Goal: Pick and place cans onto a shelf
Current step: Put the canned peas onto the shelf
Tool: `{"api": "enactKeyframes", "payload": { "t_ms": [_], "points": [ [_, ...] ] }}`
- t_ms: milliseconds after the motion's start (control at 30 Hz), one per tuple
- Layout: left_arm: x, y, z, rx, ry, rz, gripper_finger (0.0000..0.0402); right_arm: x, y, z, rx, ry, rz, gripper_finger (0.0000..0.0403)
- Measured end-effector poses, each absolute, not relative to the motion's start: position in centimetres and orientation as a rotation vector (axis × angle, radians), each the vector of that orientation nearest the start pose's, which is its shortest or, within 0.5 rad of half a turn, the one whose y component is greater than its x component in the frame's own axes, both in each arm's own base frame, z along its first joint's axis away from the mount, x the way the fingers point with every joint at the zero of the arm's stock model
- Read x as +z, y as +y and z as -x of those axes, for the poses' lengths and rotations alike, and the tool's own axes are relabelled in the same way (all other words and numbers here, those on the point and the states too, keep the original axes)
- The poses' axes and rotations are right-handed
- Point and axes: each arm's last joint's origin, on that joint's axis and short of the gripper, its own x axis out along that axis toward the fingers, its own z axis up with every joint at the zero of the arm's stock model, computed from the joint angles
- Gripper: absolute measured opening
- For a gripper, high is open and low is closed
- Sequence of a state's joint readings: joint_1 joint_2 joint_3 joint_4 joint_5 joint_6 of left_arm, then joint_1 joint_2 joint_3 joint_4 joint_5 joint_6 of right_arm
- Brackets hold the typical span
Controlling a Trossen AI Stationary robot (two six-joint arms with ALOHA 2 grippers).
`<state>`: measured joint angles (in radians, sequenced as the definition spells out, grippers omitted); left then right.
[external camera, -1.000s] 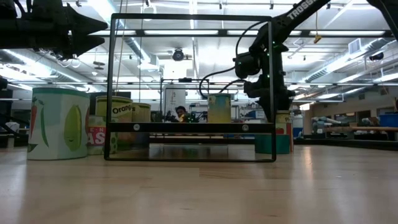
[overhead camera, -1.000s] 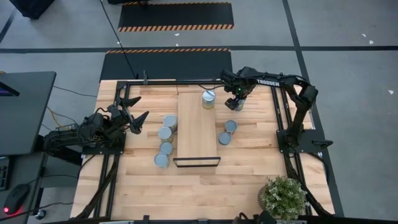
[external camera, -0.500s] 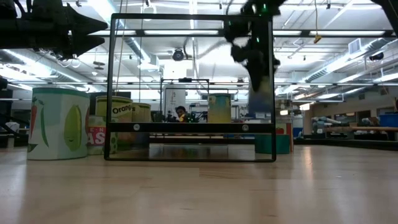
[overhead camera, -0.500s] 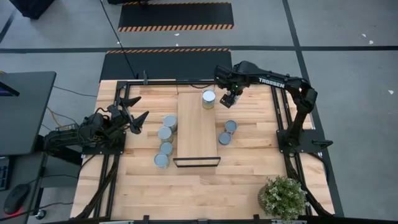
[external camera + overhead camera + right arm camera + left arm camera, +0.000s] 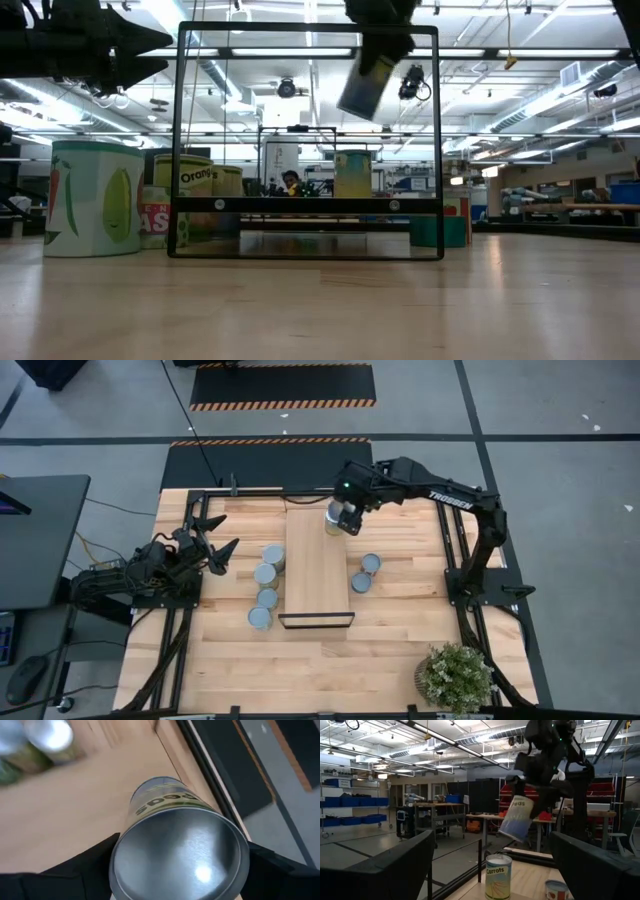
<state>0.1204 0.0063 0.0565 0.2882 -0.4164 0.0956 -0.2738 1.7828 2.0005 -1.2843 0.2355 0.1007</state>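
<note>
My right gripper (image 5: 350, 510) is shut on a green-labelled can (image 5: 362, 85), held high over the far end of the light-wood shelf (image 5: 318, 575). It hangs tilted above a "Carrots" can (image 5: 498, 876) that stands upright on that end of the shelf. Several cans (image 5: 266, 585) stand on the table left of the shelf. Two cans (image 5: 366, 572) stand right of it. My left gripper (image 5: 222, 555) is open and empty at the table's left edge, clear of the cans. My right gripper pinches the can's side wall near its upper end (image 5: 125, 845) between its two fingers (image 5: 75, 865), one on each side. The fingers come from above, slanting down. The can is lifted clear and hangs tilted below the fingers (image 5: 517, 817), lower end toward the table's left.
A black metal frame (image 5: 450, 540) runs along the table's left, far and right sides. A potted plant (image 5: 455, 675) stands at the near right corner. Bare tabletop (image 5: 320, 660) lies near the front edge.
My right gripper has risen from the table right of the shelf's far end with a can. It has carried it toward the table's left, over the shelf's far end. The can has gone from standing on the table to lifted clear and tipped.
</note>
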Motion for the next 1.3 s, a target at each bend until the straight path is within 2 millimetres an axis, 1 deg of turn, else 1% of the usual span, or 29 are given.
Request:
{"api": "enactKeyframes", "payload": {
  "t_ms": [133, 233, 533, 600, 700, 900, 1100, 1300],
  "points": [
    [20.9, 2.2, -8.5, 0.547, -0.315, -0.036, 0.0396, 39.1, -10.0, -34.6, -0.462, 0.967, -0.071, 0.0330],
    [20.9, 2.2, -8.4, 0.547, -0.321, -0.036, 0.0396, 38.8, -10.2, -35.8, -0.424, 0.954, -0.029, 0.0330],
    [20.8, 2.2, -8.5, 0.564, -0.305, -0.043, 0.0396, 37.2, -11.6, -41.7, -0.307, 0.956, 0.072, 0.0330],
    [20.8, 2.2, -8.5, 0.564, -0.301, -0.043, 0.0396, 35.9, -11.9, -42.9, -0.263, 0.968, 0.087, 0.0331],
    [20.7, 2.3, -8.5, 0.564, -0.296, -0.045, 0.0396, 33.7, -12.1, -44.1, -0.206, 1.007, 0.106, 0.0331],
    [20.7, 2.3, -8.5, 0.565, -0.293, -0.047, 0.0396, 30.3, -12.7, -45.7, -0.184, 1.091, 0.165, 0.0332],
    [20.7, 2.3, -8.5, 0.565, -0.293, -0.047, 0.0396, 27.8, -13.5, -46.3, -0.169, 1.166, 0.166, 0.0333],
    [20.7, 2.3, -8.5, 0.564, -0.293, -0.044, 0.0396, 26.9, -13.3, -46.6, -0.127, 1.183, 0.160, 0.0333]
  ]
}}
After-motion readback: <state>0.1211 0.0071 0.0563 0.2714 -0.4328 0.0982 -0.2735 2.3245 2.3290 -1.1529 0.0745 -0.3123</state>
